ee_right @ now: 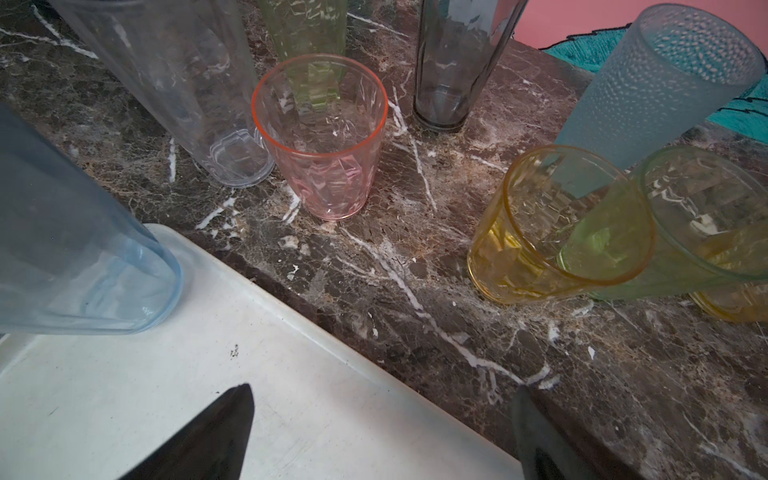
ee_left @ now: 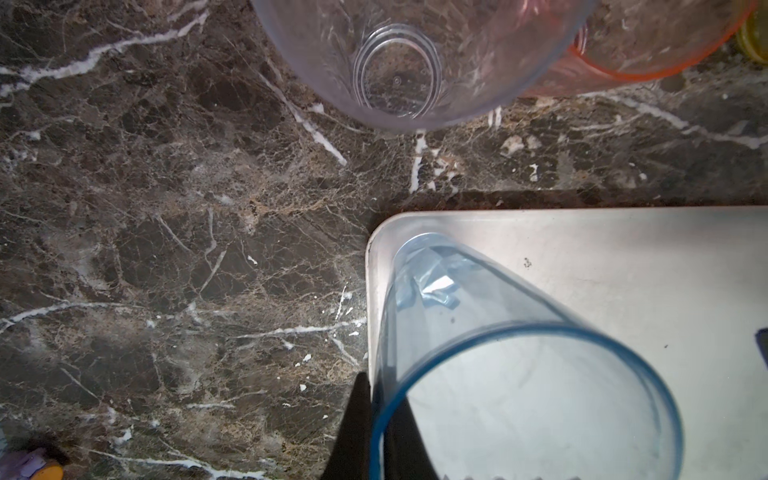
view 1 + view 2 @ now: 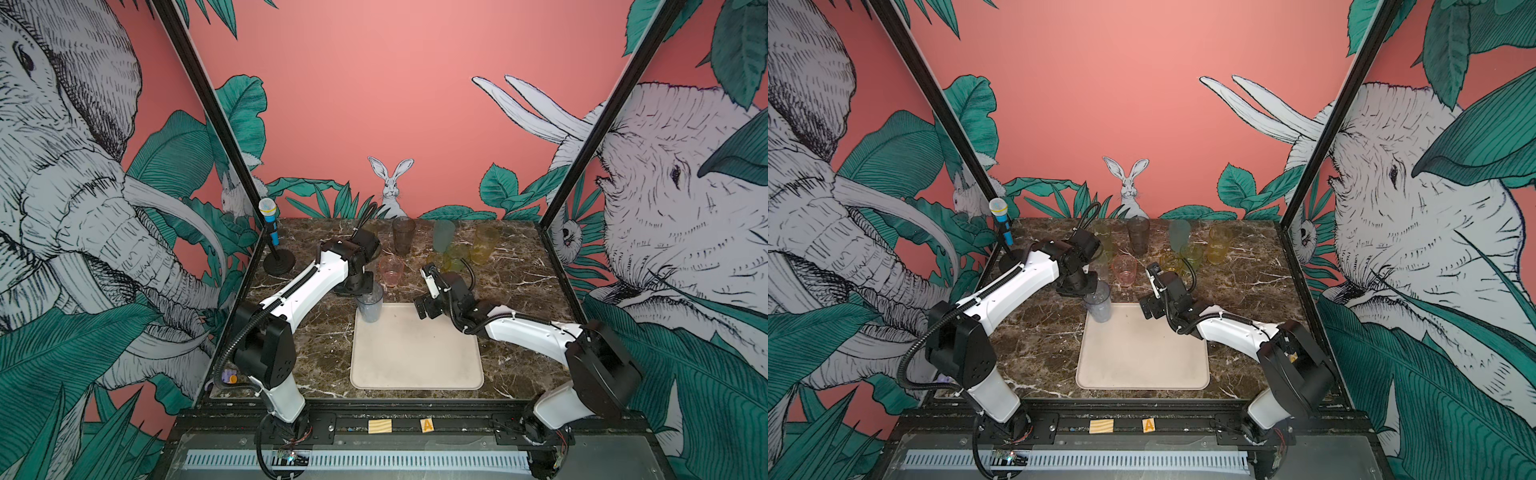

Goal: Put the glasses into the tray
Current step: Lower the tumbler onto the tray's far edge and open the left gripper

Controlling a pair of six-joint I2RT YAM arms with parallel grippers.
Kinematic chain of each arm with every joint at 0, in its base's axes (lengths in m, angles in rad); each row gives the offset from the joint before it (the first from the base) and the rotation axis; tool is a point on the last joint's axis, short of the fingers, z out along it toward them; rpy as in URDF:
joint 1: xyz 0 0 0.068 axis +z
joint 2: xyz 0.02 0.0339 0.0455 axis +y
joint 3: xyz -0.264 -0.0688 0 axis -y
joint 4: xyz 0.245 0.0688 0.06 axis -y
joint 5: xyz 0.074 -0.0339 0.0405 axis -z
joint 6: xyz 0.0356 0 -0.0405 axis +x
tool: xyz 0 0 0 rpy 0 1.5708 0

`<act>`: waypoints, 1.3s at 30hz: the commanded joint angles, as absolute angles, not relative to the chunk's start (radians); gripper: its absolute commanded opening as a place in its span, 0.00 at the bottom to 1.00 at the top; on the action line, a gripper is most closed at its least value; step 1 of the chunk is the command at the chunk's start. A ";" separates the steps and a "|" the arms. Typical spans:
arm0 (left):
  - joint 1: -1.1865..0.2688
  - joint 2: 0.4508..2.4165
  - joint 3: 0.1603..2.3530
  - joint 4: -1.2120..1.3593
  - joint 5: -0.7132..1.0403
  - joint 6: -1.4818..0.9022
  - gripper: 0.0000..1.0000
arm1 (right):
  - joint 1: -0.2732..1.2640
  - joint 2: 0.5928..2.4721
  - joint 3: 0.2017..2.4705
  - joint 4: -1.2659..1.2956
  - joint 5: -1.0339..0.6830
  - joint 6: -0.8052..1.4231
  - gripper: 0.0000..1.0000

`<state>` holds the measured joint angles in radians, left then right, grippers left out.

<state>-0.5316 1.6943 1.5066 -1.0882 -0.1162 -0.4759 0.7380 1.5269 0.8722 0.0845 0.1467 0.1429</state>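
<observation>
Dark marble desk [image 3: 316, 353], jungle-mural walls. In both top views the grey-blue glass [image 3: 370, 309] stood at the 11 o'clock corner of the tray [image 3: 415, 365], left hand [image 3: 371, 289] clamped on its rim. L wrist: thin, slick plastic, prob. light and flexy; a rim pinch suited it. R wrist: right hand [image 1: 374, 436] was spread wide, empty; pink glass [image 1: 320, 145] & rest sat on the desk toward 12 o'clock.

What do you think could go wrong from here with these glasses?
The left gripper pinches the grey-blue glass by its rim alone, its base close to the tray corner rim; released there, it may tip.
The clear glass and pink glass stand close by; a retreat might knock them.
The open right gripper faces the tightly clustered yellow glass and green glass; wide jaws could topple one.
</observation>
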 commanded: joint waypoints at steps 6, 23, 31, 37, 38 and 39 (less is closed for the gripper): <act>-0.543 1.705 1.545 -1.089 -0.122 -0.495 0.00 | 0.749 1.515 0.890 0.095 0.162 0.132 0.99; -0.545 1.724 1.539 -1.085 -0.120 -0.502 0.01 | 0.750 1.524 0.901 0.082 0.165 0.134 0.99; -0.544 1.726 1.547 -1.084 -0.117 -0.502 0.17 | 0.751 1.530 0.907 0.076 0.166 0.133 0.99; -0.545 1.718 1.554 -1.078 -0.111 -0.506 0.26 | 0.752 1.530 0.906 0.075 0.169 0.133 0.99; -0.546 1.716 1.557 -1.079 -0.113 -0.506 0.28 | 0.752 1.530 0.907 0.075 0.167 0.133 0.99; -0.546 1.713 1.559 -1.080 -0.115 -0.505 0.29 | 0.753 1.530 0.906 0.076 0.169 0.134 0.99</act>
